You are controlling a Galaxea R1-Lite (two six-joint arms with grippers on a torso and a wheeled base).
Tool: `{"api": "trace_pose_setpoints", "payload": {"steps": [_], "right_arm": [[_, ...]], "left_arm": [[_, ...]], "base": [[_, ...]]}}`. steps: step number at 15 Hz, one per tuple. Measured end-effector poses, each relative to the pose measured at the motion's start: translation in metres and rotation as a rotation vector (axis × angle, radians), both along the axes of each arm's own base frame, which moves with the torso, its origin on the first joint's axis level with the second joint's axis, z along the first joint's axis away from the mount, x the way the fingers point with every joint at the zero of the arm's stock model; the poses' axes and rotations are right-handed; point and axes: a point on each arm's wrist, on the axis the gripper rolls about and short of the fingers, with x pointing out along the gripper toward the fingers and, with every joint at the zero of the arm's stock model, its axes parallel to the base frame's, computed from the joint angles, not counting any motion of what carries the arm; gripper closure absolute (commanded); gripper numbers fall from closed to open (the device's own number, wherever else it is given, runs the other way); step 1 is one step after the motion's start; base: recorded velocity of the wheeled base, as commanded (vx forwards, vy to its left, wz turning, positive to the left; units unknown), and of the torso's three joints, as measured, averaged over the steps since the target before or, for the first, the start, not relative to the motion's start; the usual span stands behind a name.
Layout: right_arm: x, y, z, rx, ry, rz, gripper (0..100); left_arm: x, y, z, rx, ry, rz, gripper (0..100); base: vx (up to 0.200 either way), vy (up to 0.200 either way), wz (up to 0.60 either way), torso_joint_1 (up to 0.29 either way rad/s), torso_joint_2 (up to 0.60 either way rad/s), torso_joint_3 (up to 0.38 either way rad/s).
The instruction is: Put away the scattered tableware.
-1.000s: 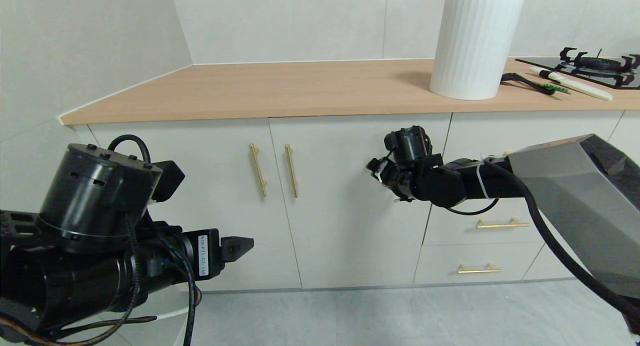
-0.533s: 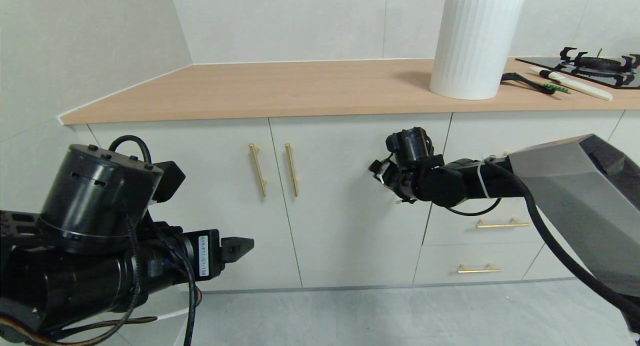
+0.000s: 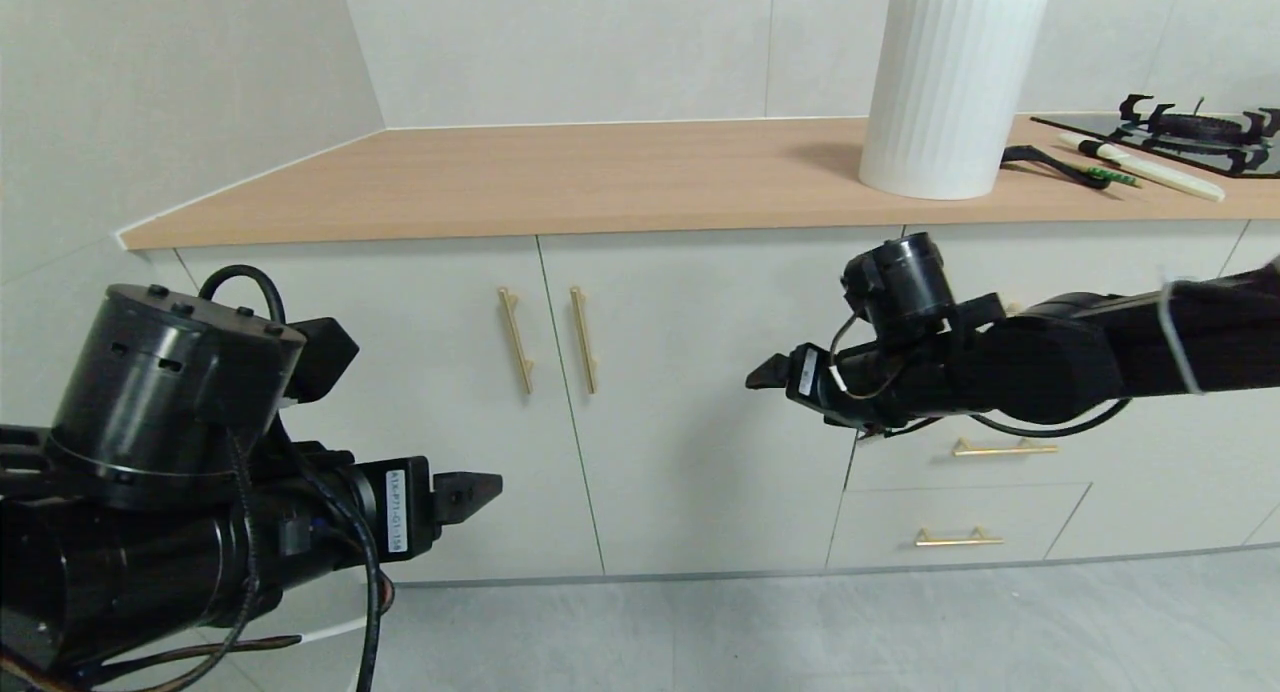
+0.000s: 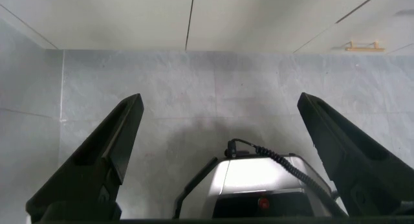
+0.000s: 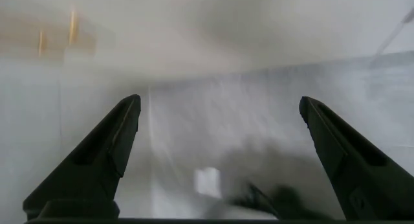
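Swinging level since earlier before the cabinet doors (image 3: pixel 690 402), right gripper (image 3: pixel 768 376) gapes empty, like left gripper (image 3: pixel 478 492).

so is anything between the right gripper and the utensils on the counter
Yes. The right gripper hangs open before the cabinet doors, below the countertop, so the counter's edge lies between. The white ribbed container stands just beside the utensils, on the gripper's side.

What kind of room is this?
Most likely a kitchen: a wooden countertop over pale cabinets with brass handles, a gas hob at its right end, and utensils lying beside a white ribbed container.
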Motion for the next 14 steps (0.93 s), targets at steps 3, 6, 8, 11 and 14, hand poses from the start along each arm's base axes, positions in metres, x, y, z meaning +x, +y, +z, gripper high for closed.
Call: {"api": "trace_pose_setpoints", "payload": {"steps": [3, 6, 8, 11, 14], "right_arm": [[-0.042, -0.028, 0.036, -0.018, -0.088, 0.045, 0], [-0.090, -0.062, 0.072, -0.041, -0.219, 0.036, 0], [-0.129, -0.086, 0.089, -0.056, -0.314, 0.012, 0], [-0.198, -0.132, 0.100, -0.102, -0.480, -0.029, 0], [-0.271, -0.177, 0.091, -0.192, -0.677, -0.102, 0]], "left_arm": [[-0.006, 0.009, 0.010, -0.023, -0.047, 0.018, 0], [-0.025, 0.024, 0.022, -0.001, -0.120, -0.012, 0], [-0.047, 0.039, 0.023, 0.037, -0.172, -0.043, 0], [-0.088, 0.068, 0.027, 0.042, -0.291, -0.034, 0], [-0.130, 0.094, 0.021, 0.022, -0.414, 0.020, 0]], "base": [[0.000, 0.000, 0.00, 0.000, 0.00, 0.000], [0.000, 0.000, 0.00, 0.000, 0.00, 0.000], [0.000, 0.000, 0.00, 0.000, 0.00, 0.000], [0.000, 0.000, 0.00, 0.000, 0.00, 0.000], [0.000, 0.000, 0.00, 0.000, 0.00, 0.000]]}}
